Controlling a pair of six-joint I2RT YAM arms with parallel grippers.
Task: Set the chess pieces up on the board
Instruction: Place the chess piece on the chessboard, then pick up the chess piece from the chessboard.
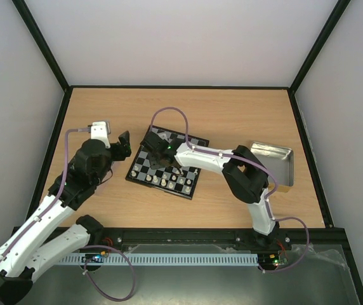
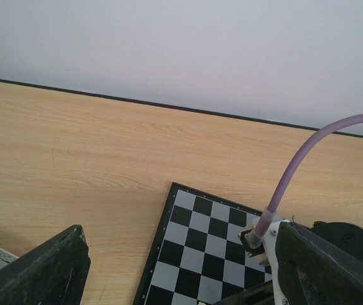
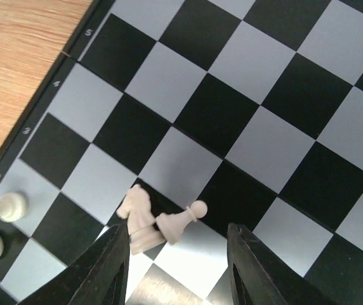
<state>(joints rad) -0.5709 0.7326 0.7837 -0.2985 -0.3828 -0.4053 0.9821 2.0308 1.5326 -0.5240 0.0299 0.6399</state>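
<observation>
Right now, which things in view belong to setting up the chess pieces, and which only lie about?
For the job: the board; the cream-white pieces on it; the right gripper, open over two of them.
Lying about: the silver tray, right of the board; the left gripper, open, beside the board.

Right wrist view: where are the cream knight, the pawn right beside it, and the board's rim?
cream knight [image 3: 137,211], right wrist view, on its head.
pawn [image 3: 176,225], right wrist view, on its body.
board [image 3: 42,105], right wrist view, on its black rim.
</observation>
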